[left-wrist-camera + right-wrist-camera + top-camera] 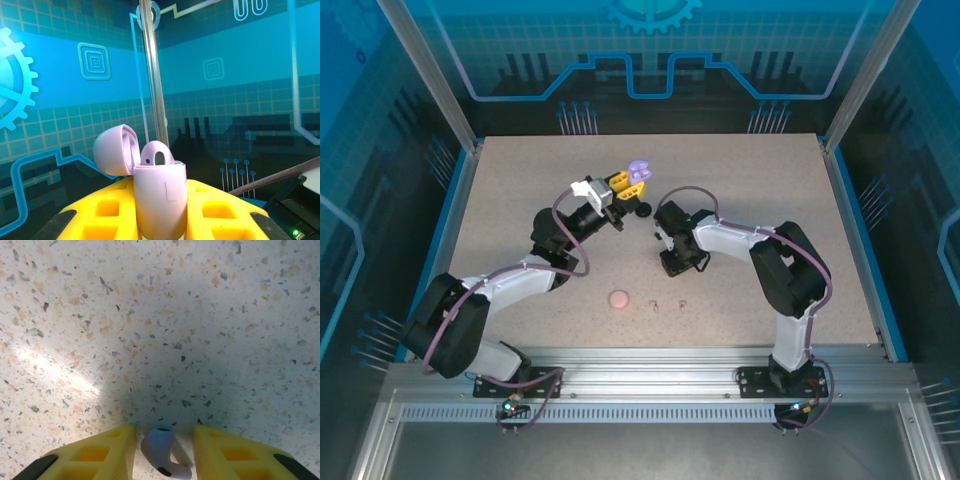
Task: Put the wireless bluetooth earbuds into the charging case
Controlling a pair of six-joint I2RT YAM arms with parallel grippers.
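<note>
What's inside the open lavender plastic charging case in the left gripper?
One lavender earbud pokes up from the rounded lavender charging case, lid flipped back. The case wall hides the wells, so a second bud cannot be told.

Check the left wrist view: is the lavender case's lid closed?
No, the lavender case has its lid hinged open to the left, with a lavender earbud standing in it.

Table [520, 180]: pale speckled top, blue-edged.
Near middle: round pink case [618, 298] — just right of it a tiny bud [655, 303], then a second bud [681, 301].
Centre: black case [642, 209].
Right wrist view: lavender earbud [162, 450] lying on the top.
</note>
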